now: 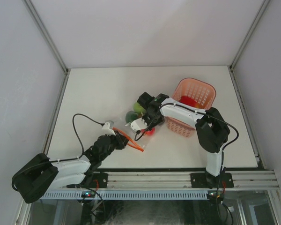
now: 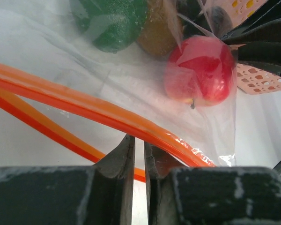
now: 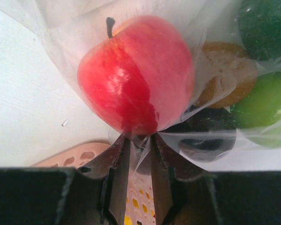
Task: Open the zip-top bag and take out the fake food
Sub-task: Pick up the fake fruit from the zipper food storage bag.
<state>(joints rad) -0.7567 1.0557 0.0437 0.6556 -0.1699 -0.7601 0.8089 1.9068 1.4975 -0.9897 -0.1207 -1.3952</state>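
- While I watch from the top camera, the zip-top bag (image 2: 84, 70) lies on the white table (image 1: 98, 89), between the two arms and just beside the pink basket (image 1: 180, 124).
- The bag's orange zip strip (image 1: 132, 142) is at the near-left end of the bag, next to the left arm. In the left wrist view its two orange tracks stand apart from each other and curve across the frame.
- Left pincer (image 2: 139, 140): the jaws stand almost together, with only a slim gap. The upper orange track crosses right at the fingertips, and the lower track passes behind them. I cannot tell whether the strip is actually pinched or only lies against the tips.
- Right pincer (image 3: 139, 138): the jaws are drawn close and clenched on a bunched fold of the bag's clear film, directly under the red apple (image 3: 136, 75).
- The fake food is all inside the bag, seen through the film:
  - The red apple sits nearest the right pincer, with its stem pointing away from the fingers.
  - A brown piece (image 3: 225, 75) sits beside the apple.
  - A dark green piece (image 3: 267, 26) lies past the brown one.
  - A light green piece (image 3: 267, 105) is just beside the dark green one.
  - A blackish piece (image 3: 206, 136) is close to the right-hand finger, partly hidden by folds of film.
- The pieces crowd together at the end of the bag nearest the basket, well apart from the zip strip.
- The basket's perforated wall shows at the edge of both wrist views.
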